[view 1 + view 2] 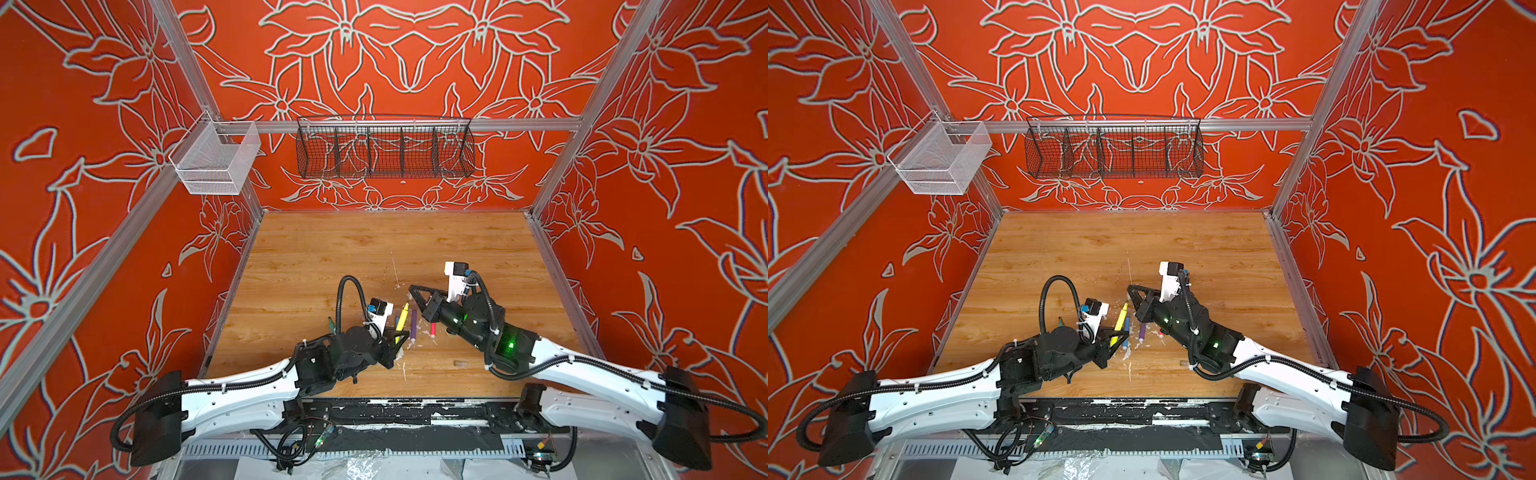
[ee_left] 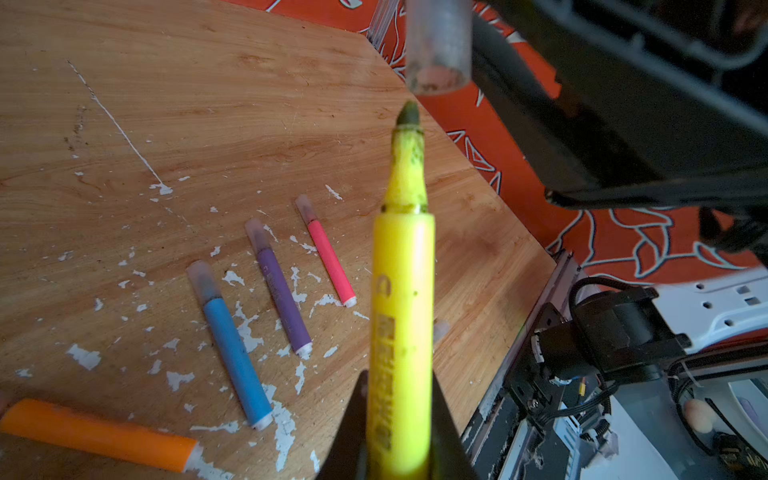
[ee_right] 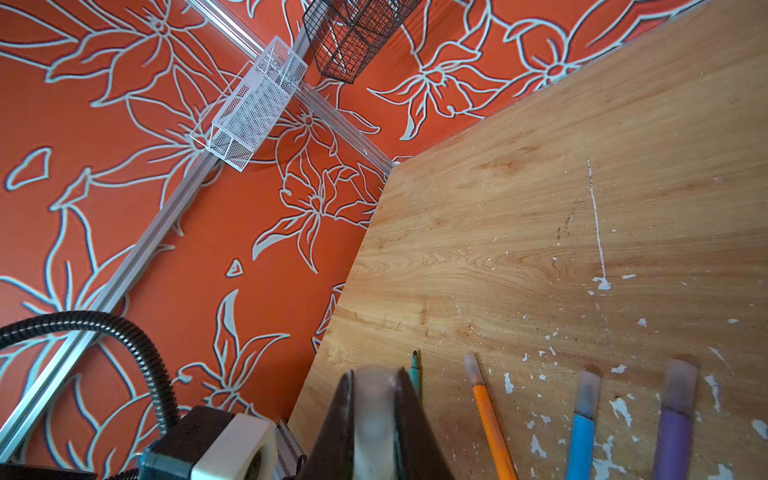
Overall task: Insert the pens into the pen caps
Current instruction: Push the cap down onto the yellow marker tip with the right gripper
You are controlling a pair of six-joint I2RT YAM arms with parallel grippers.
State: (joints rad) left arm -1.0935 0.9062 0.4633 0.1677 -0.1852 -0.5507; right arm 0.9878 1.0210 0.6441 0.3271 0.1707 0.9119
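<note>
Left end effector (image 2: 399,384) is clamped on one yellow pen (image 2: 403,291), right end effector (image 3: 374,374) on one cap (image 2: 438,41); four capped pens (image 2: 235,353) are seen.

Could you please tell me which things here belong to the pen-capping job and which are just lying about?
Job: yellow pen, raised cap, green pen, loose cap, orange pen, blue pen, purple pen, pink pen.
Not the job: black wire basket, white mesh basket, paint flecks.

Worktop (image 1: 316,257): four capped pens (image 2: 282,291) lie roughly side by side near the middle of the front edge. An uncapped pen (image 1: 331,323) lies left of them. A loose cap (image 1: 460,364) lies right of them, nearer that edge. Above the row, the held pen (image 2: 402,316) has its tip just short of the held cap (image 2: 438,45).
</note>
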